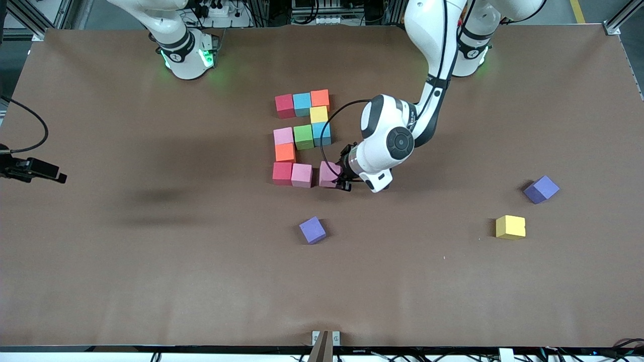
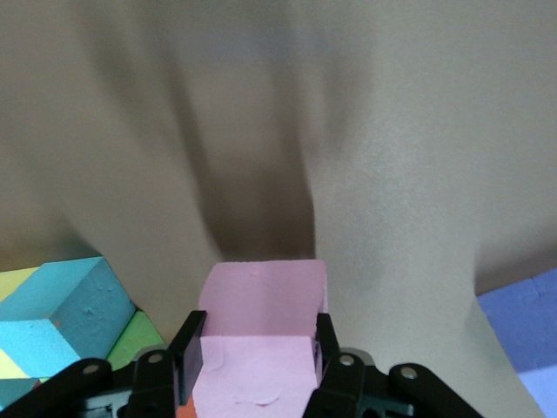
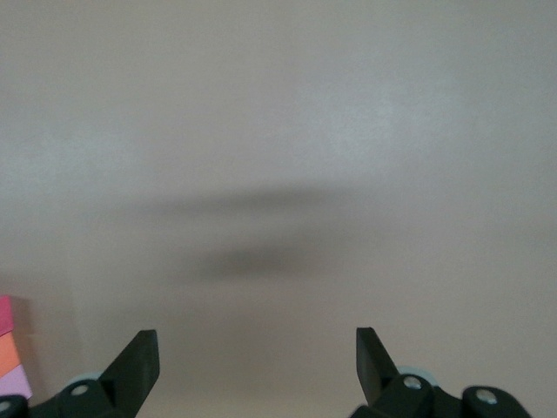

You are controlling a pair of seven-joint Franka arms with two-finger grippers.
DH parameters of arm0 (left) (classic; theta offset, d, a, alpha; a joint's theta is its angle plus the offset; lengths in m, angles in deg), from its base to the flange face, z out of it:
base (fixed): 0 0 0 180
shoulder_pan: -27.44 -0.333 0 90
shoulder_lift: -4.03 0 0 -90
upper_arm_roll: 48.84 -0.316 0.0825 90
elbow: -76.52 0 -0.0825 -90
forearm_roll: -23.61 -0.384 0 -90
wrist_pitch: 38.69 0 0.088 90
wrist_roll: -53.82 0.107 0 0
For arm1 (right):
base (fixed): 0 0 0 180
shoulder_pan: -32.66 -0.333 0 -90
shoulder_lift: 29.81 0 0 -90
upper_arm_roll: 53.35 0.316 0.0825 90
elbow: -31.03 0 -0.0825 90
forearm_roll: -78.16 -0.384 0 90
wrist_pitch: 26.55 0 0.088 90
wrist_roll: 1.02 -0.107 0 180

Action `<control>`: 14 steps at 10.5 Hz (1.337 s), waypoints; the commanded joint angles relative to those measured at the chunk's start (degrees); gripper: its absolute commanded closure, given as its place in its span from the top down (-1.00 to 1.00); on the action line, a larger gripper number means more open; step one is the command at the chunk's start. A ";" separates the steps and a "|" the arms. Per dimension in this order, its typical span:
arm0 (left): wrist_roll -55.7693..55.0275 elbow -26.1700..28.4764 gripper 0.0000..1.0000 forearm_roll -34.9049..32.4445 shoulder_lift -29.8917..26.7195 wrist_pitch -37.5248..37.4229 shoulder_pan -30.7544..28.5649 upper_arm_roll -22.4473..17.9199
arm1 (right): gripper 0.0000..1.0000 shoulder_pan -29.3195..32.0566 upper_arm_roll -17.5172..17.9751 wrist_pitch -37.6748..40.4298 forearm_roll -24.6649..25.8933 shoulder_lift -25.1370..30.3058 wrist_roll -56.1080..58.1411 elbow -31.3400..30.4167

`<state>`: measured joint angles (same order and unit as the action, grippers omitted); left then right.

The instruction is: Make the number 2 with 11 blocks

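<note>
Ten blocks lie grouped mid-table: red (image 1: pixel 285 105), light blue (image 1: pixel 302 104) and orange (image 1: pixel 320 99) in the row nearest the robots' bases, then yellow (image 1: pixel 318 114), then pink (image 1: pixel 283 136), green (image 1: pixel 303 137) and light blue (image 1: pixel 321 133), then orange (image 1: pixel 285 152), then red (image 1: pixel 282 173) and pink (image 1: pixel 301 175). My left gripper (image 1: pixel 337 177) is shut on another pink block (image 1: pixel 328 172), held up over the table, a small gap from that last pink one. In the left wrist view the pink block (image 2: pixel 261 348) fills the gripper (image 2: pixel 259 335). My right gripper (image 3: pixel 257 357) hangs open over bare table.
One purple cube (image 1: pixel 312 230) lies nearer the front camera than the group. Toward the left arm's end of the table sit another purple cube (image 1: pixel 541 189) and a loose yellow cube (image 1: pixel 510 227). The brown table (image 1: pixel 151 251) stretches wide around them.
</note>
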<state>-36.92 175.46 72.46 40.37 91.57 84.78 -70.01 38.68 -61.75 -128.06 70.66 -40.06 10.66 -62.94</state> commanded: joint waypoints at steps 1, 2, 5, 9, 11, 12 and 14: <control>-1.89 -1.47 -1.00 1.34 1.18 -0.88 0.32 -0.54 | 1.00 -3.53 -0.81 5.86 2.40 1.90 -3.76 2.47; -2.33 -1.47 -1.00 1.60 1.19 -0.88 0.32 -0.46 | 1.00 -4.69 -1.00 6.94 4.59 3.65 -4.64 2.74; -5.59 -1.38 -1.00 1.07 1.10 -0.88 0.58 -0.19 | 1.00 -4.88 -0.74 9.32 5.05 6.21 -6.58 2.83; -5.59 -1.38 -1.00 1.07 1.62 -0.79 1.72 -0.28 | 1.00 -4.79 -0.47 14.05 5.14 7.27 -6.41 5.89; -5.68 -1.30 -1.00 1.24 1.71 -0.79 1.72 -0.19 | 1.00 -4.61 -0.65 15.47 5.14 7.09 -6.14 7.23; -5.59 -1.30 -1.00 1.42 1.80 -0.79 1.72 -0.19 | 1.00 -4.53 -0.65 15.39 4.96 7.09 -6.14 7.23; -5.68 -1.30 -1.00 1.51 2.15 -0.79 1.81 -0.19 | 1.00 -4.44 -0.74 15.12 4.52 6.74 -5.97 7.40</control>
<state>-41.62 175.32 72.60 41.67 91.51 86.17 -69.76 34.02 -62.49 -113.53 75.06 -33.17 5.18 -56.26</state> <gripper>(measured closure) 0.458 0.000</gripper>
